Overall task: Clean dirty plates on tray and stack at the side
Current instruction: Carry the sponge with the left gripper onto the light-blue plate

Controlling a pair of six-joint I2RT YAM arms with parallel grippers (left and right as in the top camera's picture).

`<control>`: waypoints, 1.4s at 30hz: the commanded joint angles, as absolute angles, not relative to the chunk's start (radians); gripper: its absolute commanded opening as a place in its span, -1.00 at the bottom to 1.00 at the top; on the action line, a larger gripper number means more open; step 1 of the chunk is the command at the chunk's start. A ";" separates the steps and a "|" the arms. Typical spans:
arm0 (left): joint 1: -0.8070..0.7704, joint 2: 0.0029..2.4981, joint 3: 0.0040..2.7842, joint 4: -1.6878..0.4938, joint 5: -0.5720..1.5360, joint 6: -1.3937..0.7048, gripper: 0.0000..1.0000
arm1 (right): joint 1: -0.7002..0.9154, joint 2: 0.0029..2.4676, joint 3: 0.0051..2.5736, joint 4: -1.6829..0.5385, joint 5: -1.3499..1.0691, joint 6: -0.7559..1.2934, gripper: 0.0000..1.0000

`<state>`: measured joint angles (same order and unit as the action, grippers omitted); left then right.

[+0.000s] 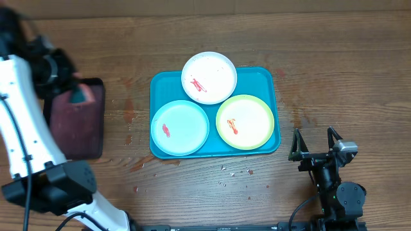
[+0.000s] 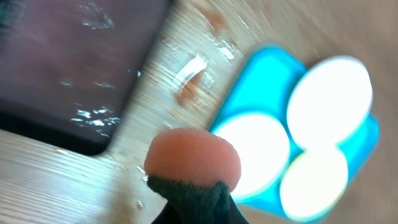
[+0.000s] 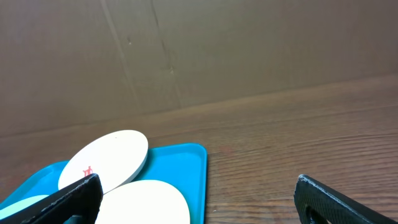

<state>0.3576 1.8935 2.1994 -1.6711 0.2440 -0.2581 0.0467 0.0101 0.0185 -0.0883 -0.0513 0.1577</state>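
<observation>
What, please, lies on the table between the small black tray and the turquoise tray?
Only bare table with a few reddish stains separates the black tray from the turquoise tray, as the overhead view shows.

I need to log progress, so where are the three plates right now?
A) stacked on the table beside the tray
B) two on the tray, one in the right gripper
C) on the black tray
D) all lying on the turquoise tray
D: the white plate, the pale blue plate and the yellow-green plate all lie on the turquoise tray, not in a stack.
</observation>
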 commanded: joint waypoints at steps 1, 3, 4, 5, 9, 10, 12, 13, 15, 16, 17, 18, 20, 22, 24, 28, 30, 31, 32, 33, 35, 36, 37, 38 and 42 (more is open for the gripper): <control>0.165 1.909 2.105 -1.670 0.296 -0.225 -0.91 | 0.051 0.003 0.008 -0.081 -0.046 0.165 1.00; 0.075 1.909 2.023 -1.599 0.295 -0.231 -0.92 | 0.051 0.003 0.009 -0.081 -0.046 0.165 1.00; 0.028 1.909 1.974 -1.549 0.289 -0.253 -0.92 | 0.051 0.003 0.008 -0.081 -0.046 0.165 1.00; -0.025 1.909 1.915 -1.489 0.276 -0.289 -0.91 | 0.051 0.003 0.008 -0.081 -0.046 0.165 1.00; -0.175 1.909 1.728 -1.299 0.210 -0.427 -0.92 | 0.051 0.003 0.008 -0.081 -0.046 0.165 1.00; -0.213 1.909 1.678 -1.243 0.193 -0.464 -0.92 | 0.051 0.003 0.008 -0.081 -0.046 0.165 1.00; -0.275 1.909 1.602 -1.156 0.161 -0.504 -0.92 | 0.051 0.003 0.008 -0.081 -0.046 0.165 1.00; -0.300 1.909 1.571 -1.119 0.142 -0.529 -0.91 | 0.051 0.003 0.008 -0.081 -0.046 0.165 1.00; -0.343 1.909 1.523 -1.068 0.087 -0.590 -0.92 | 0.051 0.003 0.008 -0.081 -0.046 0.165 1.00; -0.367 1.909 1.496 -1.041 0.035 -0.648 -0.92 | 0.051 0.003 0.009 -0.081 -0.046 0.165 1.00; -0.383 1.909 1.477 -1.027 -0.005 -0.692 -0.92 | 0.051 0.003 0.008 -0.081 -0.046 0.165 1.00; -0.399 1.909 1.456 -1.010 -0.049 -0.742 -0.91 | 0.051 0.003 0.008 -0.081 -0.046 0.165 1.00; -0.417 1.909 1.416 -0.978 -0.101 -0.804 -0.91 | 0.051 0.003 0.008 -0.081 -0.046 0.165 1.00; -0.421 1.909 1.381 -0.944 -0.107 -0.812 -0.91 | 0.051 0.003 0.008 -0.081 -0.046 0.165 1.00; -0.418 1.909 1.334 -0.908 -0.107 -0.812 -0.92 | 0.051 0.003 0.008 -0.081 -0.046 0.165 1.00; -0.412 1.909 1.318 -0.896 -0.107 -0.797 -0.21 | 0.051 0.003 0.008 -0.081 -0.046 0.165 1.00; -0.411 1.909 1.332 -0.894 -0.091 -0.751 -0.07 | 0.051 0.003 0.008 -0.081 -0.046 0.165 1.00; -0.411 1.909 1.348 -0.897 -0.072 -0.713 -0.05 | 0.051 0.003 0.008 -0.081 -0.046 0.165 1.00; -0.408 1.909 1.373 -0.908 -0.043 -0.671 -0.03 | 0.051 0.003 0.008 -0.081 -0.046 0.165 1.00; -0.404 1.909 1.409 -0.933 -0.014 -0.637 -0.03 | 0.051 0.003 0.008 -0.081 -0.046 0.165 1.00; -0.393 1.908 1.496 -0.999 0.027 -0.601 -0.03 | 0.051 0.003 0.008 -0.081 -0.046 0.165 1.00; -0.387 1.907 1.546 -1.043 0.034 -0.593 -0.05 | 0.051 0.003 0.008 -0.081 -0.046 0.165 1.00; -0.380 1.906 1.603 -1.096 0.035 -0.594 -0.05 | 0.051 0.003 0.008 -0.081 -0.046 0.165 1.00; -0.372 1.902 1.666 -1.153 0.034 -0.593 -0.07 | 0.051 0.003 0.008 -0.081 -0.046 0.165 1.00; -0.323 1.847 1.918 -1.347 0.033 -0.577 -0.14 | 0.051 0.003 0.008 -0.081 -0.046 0.165 1.00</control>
